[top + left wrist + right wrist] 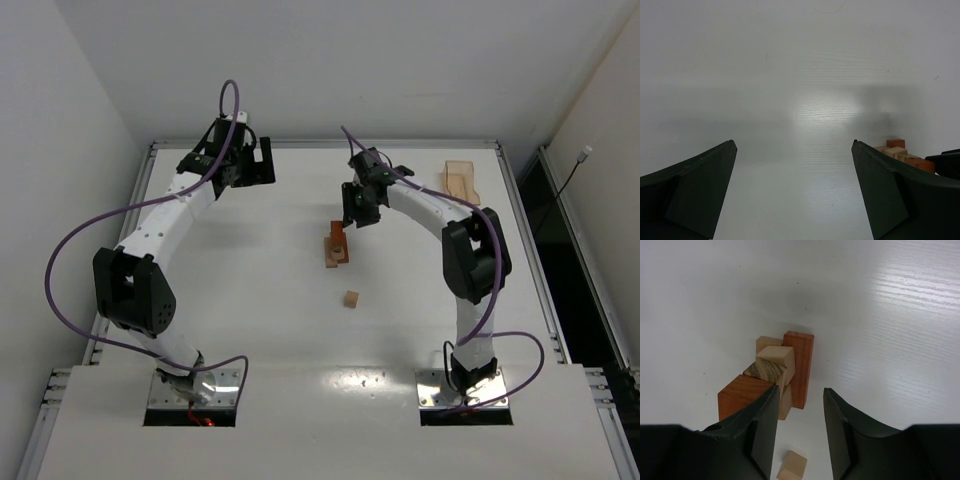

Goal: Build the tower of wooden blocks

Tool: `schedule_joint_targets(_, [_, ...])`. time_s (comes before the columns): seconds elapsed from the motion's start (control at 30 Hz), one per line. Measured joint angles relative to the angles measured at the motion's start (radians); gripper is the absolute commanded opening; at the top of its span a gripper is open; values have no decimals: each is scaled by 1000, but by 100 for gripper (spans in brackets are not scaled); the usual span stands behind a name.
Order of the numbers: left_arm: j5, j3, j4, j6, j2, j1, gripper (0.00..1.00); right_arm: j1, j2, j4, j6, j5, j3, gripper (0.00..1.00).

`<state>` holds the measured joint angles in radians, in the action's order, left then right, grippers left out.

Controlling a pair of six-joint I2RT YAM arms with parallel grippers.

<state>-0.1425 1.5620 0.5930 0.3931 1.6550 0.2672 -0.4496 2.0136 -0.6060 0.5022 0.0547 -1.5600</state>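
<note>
**Tower and pincers, overhead and wrist views.** The tower (pixel 775 375), a small pile of tan and reddish-brown blocks, stands near the middle of the table (pixel 250 300). A reddish-brown bar (pixel 799 367) runs along its right side in the wrist view. The right pincer (pixel 800 390) hangs just above the pile, jaws parted and holding nothing. Most of the pile lies under its left finger, and the bar lies below the gap. A loose tan cube (pixel 351 299) sits nearer the arm bases, apart from the pile. The left pincer (pixel 255 160) hovers well apart, toward the far left, jaws spread wide and holding nothing. A translucent tray (pixel 461 180) lies near the far right corner. The pile stands well away from the tray and from the rail (pixel 320 143) at the far edge.
</note>
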Motion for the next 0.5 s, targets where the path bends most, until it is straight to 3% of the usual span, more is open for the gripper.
schedule_joint_targets(0.1, [1, 0, 0, 2, 0, 0, 99, 0, 0, 0, 0, -2, 0, 36])
schedule_joint_targets(0.23, [-15, -12, -6, 21, 0, 0, 99, 0, 0, -1, 9, -31, 0, 15])
schedule_joint_targets(0.33, [-35, -47, -11, 43, 0, 0, 99, 1, -11, 0, 16, -80, 20, 8])
schedule_joint_targets(0.43, [-45, -105, -14, 63, -4, 0, 99, 10, -79, -4, 8, -130, 105, 8])
schedule_joint_targets(0.5, [-40, -158, -16, 64, -16, 0, 99, 24, -163, 1, -24, -122, 193, 21])
